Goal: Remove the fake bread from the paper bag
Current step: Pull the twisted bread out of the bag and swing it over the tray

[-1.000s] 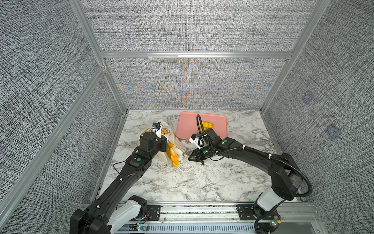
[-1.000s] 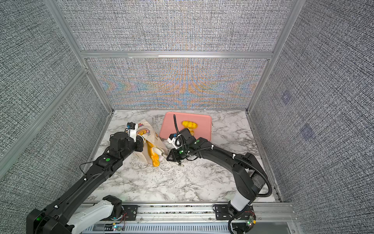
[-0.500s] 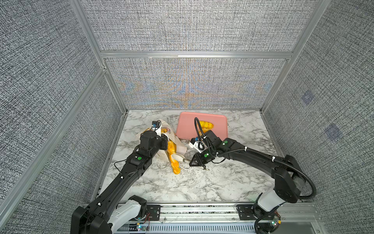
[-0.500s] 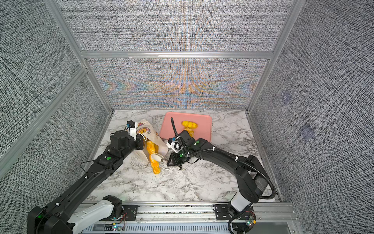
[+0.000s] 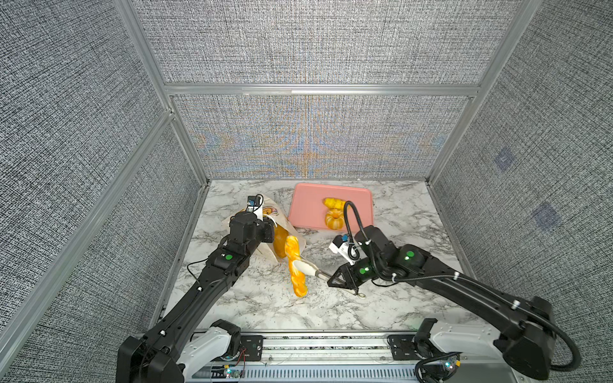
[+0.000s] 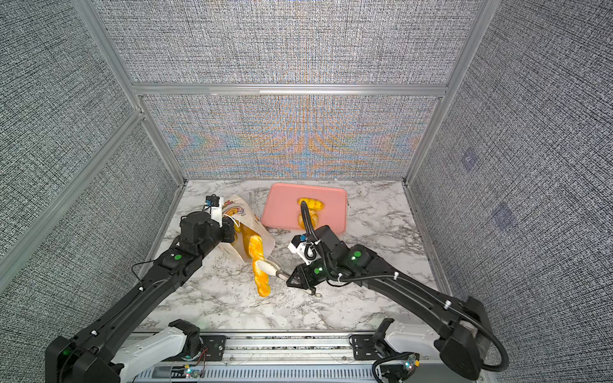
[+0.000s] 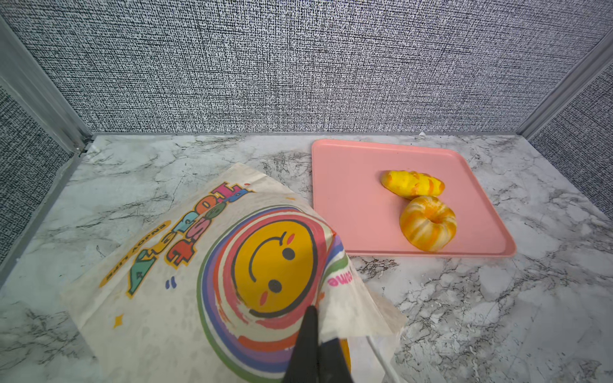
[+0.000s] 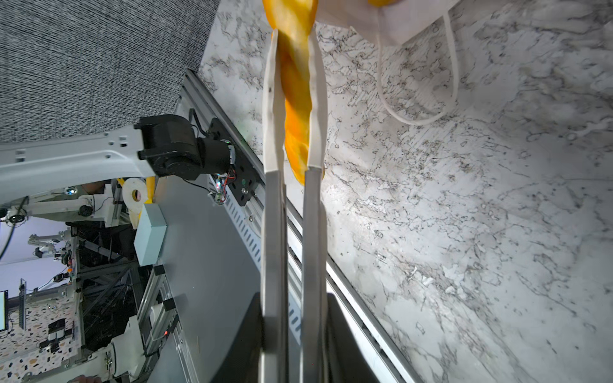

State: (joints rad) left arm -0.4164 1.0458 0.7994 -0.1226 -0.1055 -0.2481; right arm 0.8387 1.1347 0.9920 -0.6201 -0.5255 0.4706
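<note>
- The left arm (image 5: 199,298) and right arm (image 5: 464,288) were matt black, built of boxy links and rounded joints.
- Next to the rail (image 5: 318,341), each arm had a white shoulder housing (image 5: 205,345) beside a black plate (image 5: 252,343) with screws.
- Far from the rail, round green lights (image 5: 228,257) glowed on the upper joints.
- A white camera block (image 5: 341,247) with a blue part sat on each wrist.
- A ribbed black hose (image 5: 357,217) looped over the right arm; a thin cable (image 5: 431,278) with white ties ran along it.
- The left tool (image 7: 311,331) was black and tapering; the right tool (image 5: 333,282) was a black wedge.
</note>
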